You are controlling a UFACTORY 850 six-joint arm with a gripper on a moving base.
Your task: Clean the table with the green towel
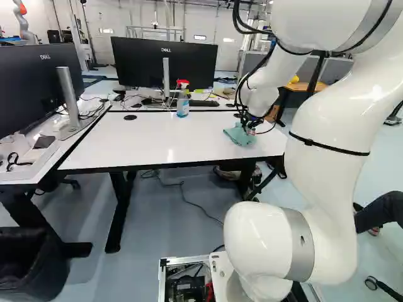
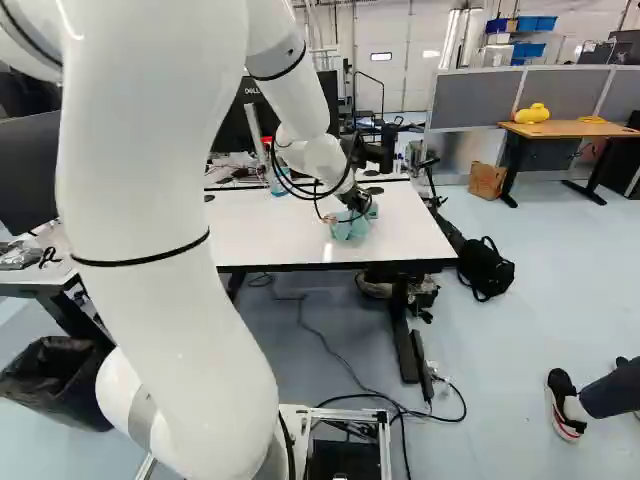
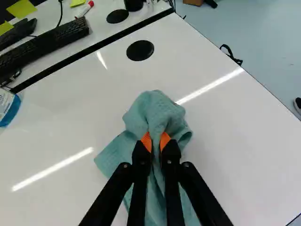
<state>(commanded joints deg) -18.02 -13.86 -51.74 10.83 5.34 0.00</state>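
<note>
wrist view: the jaws of the gripper [image 1: 250, 129] stand narrow, both orange pads [image 3: 146, 141] pressing a fold of the green towel [image 3: 154, 110] between them. the towel lies bunched on the white table [image 1: 151, 141], toward its right end in the left base view. a spray bottle [image 1: 182, 106] stands upright near the table's far edge, well apart from the towel.

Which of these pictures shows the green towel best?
The wrist view: it looks down on the towel from close by, showing its folds and the jaws shut on it. The left base view shows a small bunch on the table; the right base view, a small patch partly covered by the arm.
</note>
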